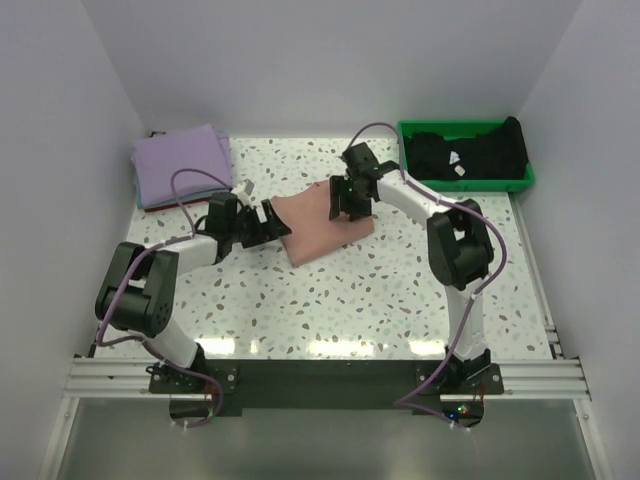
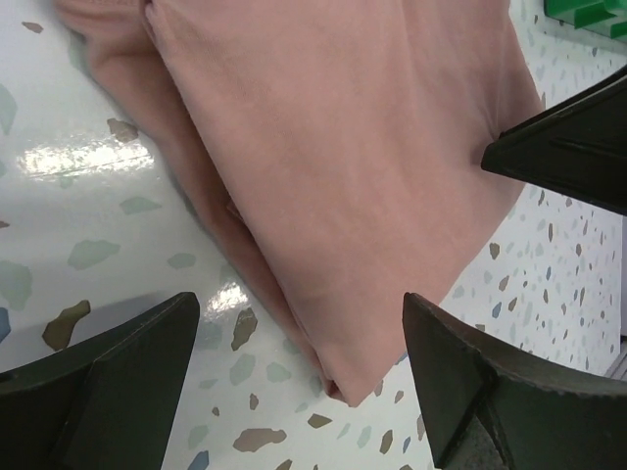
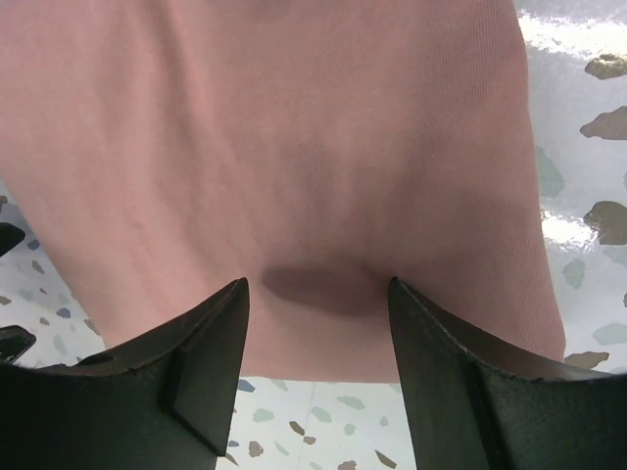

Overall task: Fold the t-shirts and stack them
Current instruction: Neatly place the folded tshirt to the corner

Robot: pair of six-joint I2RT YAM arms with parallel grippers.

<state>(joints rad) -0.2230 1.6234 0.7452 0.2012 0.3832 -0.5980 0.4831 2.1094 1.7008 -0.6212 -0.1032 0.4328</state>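
The two arms are bolted at the near edge of the speckled table (image 1: 330,300) and reach away over it. The left claw (image 1: 268,224) is low at the left side of the pink shirt (image 1: 320,232). Its two fingers (image 2: 118,382) are spread wide and hold nothing. In the left wrist view one folded corner of the pink shirt lies in the gap between them, flat on the table (I cannot tell if a finger touches the cloth). The pink shirt is folded into a tidy block. It lies near the middle of the table, turned a bit so that one corner points at the left claw. The right claw (image 1: 345,205) is over the far right part of that shirt. Its fingers are apart too, not as wide, and nothing is between them. A dark shadow sits on the cloth between the tips. Further back, in the far left corner, a purple shirt (image 1: 180,160) lies folded. In the far right corner a green tray (image 1: 470,185) holds black cloth (image 1: 470,148) in a loose heap, with a small white tag showing.
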